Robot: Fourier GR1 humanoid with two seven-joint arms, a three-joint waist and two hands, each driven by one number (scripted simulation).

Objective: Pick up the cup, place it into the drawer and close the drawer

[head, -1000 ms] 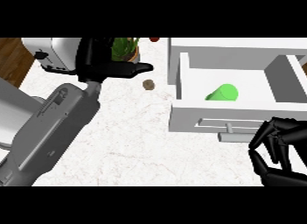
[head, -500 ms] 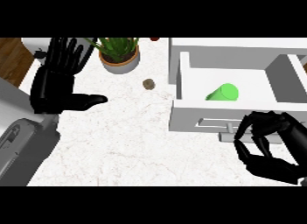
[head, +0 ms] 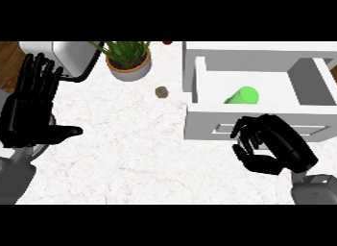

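Right hand now nearer drawer front, perhaps touching; cup inside.

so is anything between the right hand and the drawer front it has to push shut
Nothing visible does. The right hand is right at the front panel of the open drawer, fingers curled, and the green cup already lies inside.

A white marble-veined counter top is filling most of the view. Brown wooden plank flooring is showing at the upper left corner, and light is falling evenly across the stone.
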